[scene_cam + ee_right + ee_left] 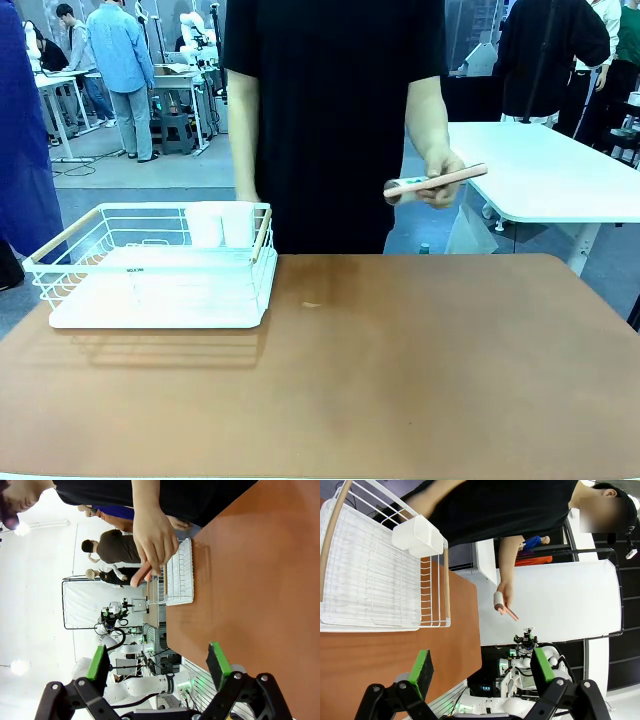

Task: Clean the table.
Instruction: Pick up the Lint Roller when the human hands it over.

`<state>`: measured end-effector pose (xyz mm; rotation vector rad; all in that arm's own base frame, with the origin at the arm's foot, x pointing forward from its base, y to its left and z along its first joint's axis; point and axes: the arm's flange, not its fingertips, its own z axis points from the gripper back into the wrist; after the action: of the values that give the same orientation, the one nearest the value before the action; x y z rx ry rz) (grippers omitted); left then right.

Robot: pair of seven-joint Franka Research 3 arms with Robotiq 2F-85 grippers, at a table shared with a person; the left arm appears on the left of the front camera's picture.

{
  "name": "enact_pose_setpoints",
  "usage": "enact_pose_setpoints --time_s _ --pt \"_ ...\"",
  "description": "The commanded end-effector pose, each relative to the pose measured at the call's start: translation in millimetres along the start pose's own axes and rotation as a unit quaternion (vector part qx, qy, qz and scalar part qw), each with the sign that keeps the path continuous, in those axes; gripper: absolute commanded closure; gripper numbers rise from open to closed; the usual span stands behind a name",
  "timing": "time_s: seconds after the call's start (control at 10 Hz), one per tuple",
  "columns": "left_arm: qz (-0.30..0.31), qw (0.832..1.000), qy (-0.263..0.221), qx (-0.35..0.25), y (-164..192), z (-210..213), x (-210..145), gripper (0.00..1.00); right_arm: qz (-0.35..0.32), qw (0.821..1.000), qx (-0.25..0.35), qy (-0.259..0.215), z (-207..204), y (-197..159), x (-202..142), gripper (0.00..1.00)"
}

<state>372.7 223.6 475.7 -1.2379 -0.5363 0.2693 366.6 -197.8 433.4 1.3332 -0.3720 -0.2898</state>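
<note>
The cleaning looks barely begun to me: the table lies wide and brown right across the room in front of the arms, with a white wire rack sitting on its far left corner and a small pale speck near the middle, just beside the rack. The person stands at the far edge, and their hand holds what seems to be a pink-handled roller up over that edge, clear of the top. My guess is it is either about to be handed over or used by the person. If it is a handover, the next move calls for one arm to reach across the middle and close on the handle where the hand leaves it free. The left gripper hangs above the near part of the table with its green pads spread wide and nothing between them. The right gripper is the same, fully spread, empty, touching nothing.
</note>
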Motion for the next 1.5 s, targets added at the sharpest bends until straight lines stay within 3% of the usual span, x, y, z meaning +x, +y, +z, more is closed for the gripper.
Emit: enact_pose_setpoints --time_s 0.0,1.3,1.4 --pt "-0.001 1.000 -0.004 -0.001 -1 3 0 0.00 -0.001 1.000 0.001 -0.004 0 2 1 0.00" --pt "-0.001 1.000 -0.004 -0.001 -1 3 0 0.00 0.000 1.000 0.000 0.000 0 0 0 0.00" --pt "-0.001 1.000 -0.004 -0.001 -1 3 0 0.00 0.004 1.000 0.000 -0.003 -7 20 -14 0.00"
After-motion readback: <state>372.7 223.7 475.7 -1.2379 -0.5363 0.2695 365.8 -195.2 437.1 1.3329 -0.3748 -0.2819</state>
